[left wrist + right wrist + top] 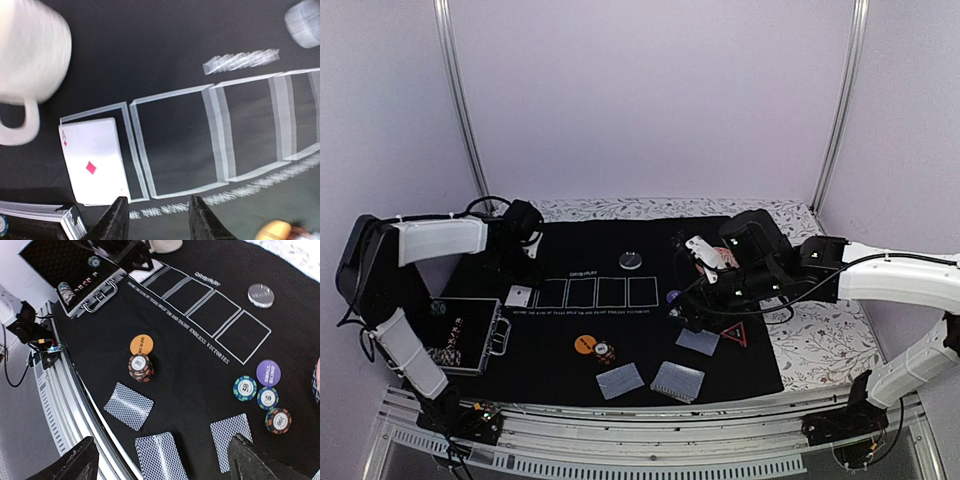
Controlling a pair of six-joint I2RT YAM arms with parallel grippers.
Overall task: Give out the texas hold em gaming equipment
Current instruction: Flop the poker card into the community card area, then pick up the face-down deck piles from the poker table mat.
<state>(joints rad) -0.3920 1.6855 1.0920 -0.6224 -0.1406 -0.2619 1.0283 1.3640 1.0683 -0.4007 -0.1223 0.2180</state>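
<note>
step: dealing the board | your left claw (157, 204) part-open, empty, just beside the ace (94, 161) | right claw (162, 442) wide, empty | lay your next card flat, squared inside the neighbouring outline (175, 145)

In the right wrist view, the black mat (195, 375) bears white outlined boxes. Playing cards (128, 406) at its six o'clock show blue-grey lattice backs. An orange disc (141, 344) lies at twelve o'clock of a red-and-black striped chip stack (140, 367), and a purple disc (268, 372) at its three o'clock.

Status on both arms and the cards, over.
Left gripper open near ace of diamonds, face-up in end box. Right gripper open, empty. Cream mug close beside ace.
</note>
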